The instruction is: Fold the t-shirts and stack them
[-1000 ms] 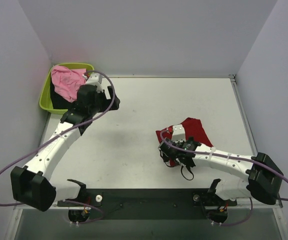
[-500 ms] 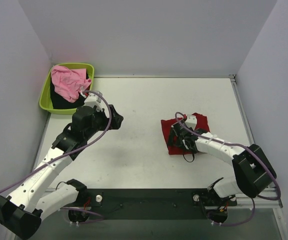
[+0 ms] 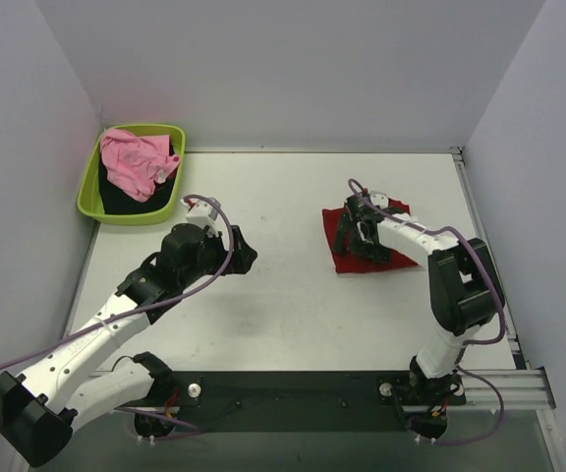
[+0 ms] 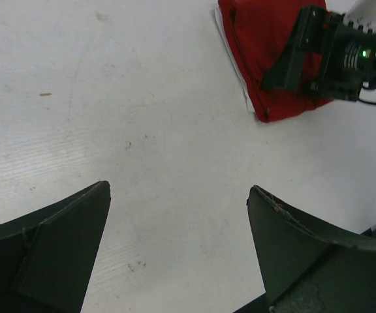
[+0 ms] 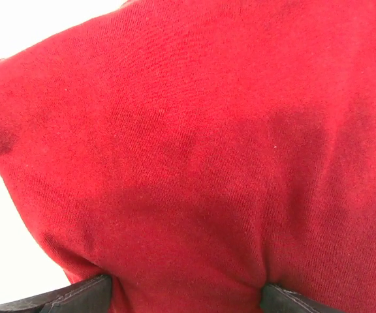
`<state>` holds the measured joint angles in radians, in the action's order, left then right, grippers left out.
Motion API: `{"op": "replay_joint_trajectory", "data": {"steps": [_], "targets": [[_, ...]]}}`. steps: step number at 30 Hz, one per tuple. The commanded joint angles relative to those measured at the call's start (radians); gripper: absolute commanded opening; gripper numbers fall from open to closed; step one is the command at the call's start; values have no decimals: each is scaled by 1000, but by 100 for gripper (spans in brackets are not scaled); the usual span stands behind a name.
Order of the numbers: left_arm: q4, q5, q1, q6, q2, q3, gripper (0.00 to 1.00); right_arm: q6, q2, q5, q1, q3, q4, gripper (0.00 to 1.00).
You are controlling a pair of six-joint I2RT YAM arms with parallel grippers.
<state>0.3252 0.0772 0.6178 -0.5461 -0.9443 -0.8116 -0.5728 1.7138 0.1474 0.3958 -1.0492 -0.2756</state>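
The deep red t-shirt [image 3: 341,259] lies folded into a small rectangle on the white table, right of centre; it also shows in the left wrist view [image 4: 253,39]. My right gripper [image 3: 363,236] is down on it with its jaws wide apart and pressed into the cloth, and the red cloth [image 5: 194,143] bulges between the fingertips [image 5: 83,297]. The light pink t-shirt [image 3: 131,162] lies crumpled in the lime green tub [image 3: 88,192] at the back left. My left gripper [image 3: 243,248] is open and empty over bare table [image 4: 178,195], left of the red shirt.
A dark cloth [image 3: 116,202] lies under the pink shirt in the tub. Grey walls close in the back and both sides. The right arm's body [image 4: 335,55] stands over the red shirt. A black rail runs along the near edge.
My left arm has pulled back from the tub to the table's middle, empty. My right gripper has moved away from me with the red shirt, which went from bunched to a flat folded rectangle.
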Motion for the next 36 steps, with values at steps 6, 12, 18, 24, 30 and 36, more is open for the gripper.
{"op": "replay_joint_trajectory", "data": {"steps": [6, 12, 18, 24, 30, 36], "targets": [[44, 84, 125, -23, 18, 12, 96, 128, 220, -84, -221, -291, -189, 99], [64, 73, 131, -31, 71, 42, 96, 159, 351, -141, -342, -443, -227, 99], [132, 75, 135, -20, 94, 32, 97, 192, 470, -200, -391, -629, -280, 99], [138, 88, 141, -17, 99, 28, 97, 228, 581, -220, -433, -816, -344, 100], [138, 101, 146, -17, 87, 29, 97, 272, 630, -215, -459, -923, -355, 100], [152, 104, 155, -18, 81, 12, 97, 306, 647, -173, -482, -975, -355, 100]]}}
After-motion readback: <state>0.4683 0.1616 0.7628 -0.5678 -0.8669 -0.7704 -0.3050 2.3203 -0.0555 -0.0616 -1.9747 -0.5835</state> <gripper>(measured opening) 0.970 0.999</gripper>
